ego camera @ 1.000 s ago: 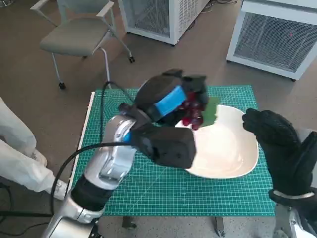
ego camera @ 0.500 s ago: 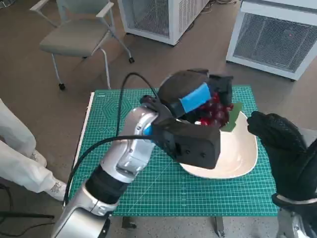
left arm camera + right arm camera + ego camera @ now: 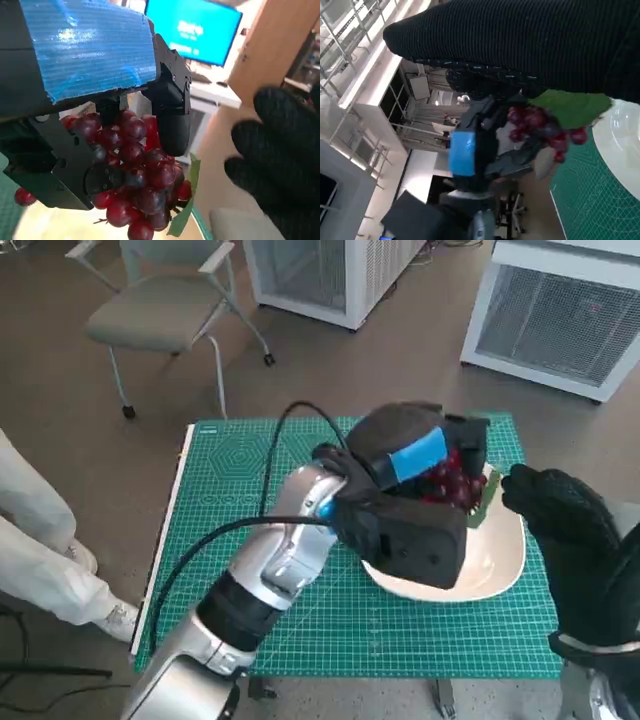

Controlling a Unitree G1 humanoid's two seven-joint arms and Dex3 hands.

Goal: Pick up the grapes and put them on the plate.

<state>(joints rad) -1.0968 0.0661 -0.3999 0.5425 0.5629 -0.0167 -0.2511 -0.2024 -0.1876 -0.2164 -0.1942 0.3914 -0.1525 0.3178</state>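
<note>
My left hand (image 3: 412,445) holds a bunch of dark red grapes (image 3: 452,478) with a green leaf (image 3: 486,502), hanging above the white plate (image 3: 500,568) on the right of the green mat. The left wrist view shows the grapes (image 3: 135,175) clamped between the black fingers (image 3: 170,117), the leaf (image 3: 186,202) dangling beside them. My gloved right hand (image 3: 570,540) hovers at the plate's right edge, fingers apart, holding nothing; it also shows in the left wrist view (image 3: 280,155). In the right wrist view the left hand (image 3: 470,145) carries the grapes (image 3: 542,125) over the plate's rim (image 3: 620,135).
The green cutting mat (image 3: 250,540) covers the small table. A grey chair (image 3: 160,315) stands behind on the left, white cabinets (image 3: 560,315) at the back. A person's pale trouser leg and shoe (image 3: 50,560) are at the left.
My left hand has carried the grapes further right, from the plate's left rim to further over the plate. The right hand has stayed at the plate's right edge.
</note>
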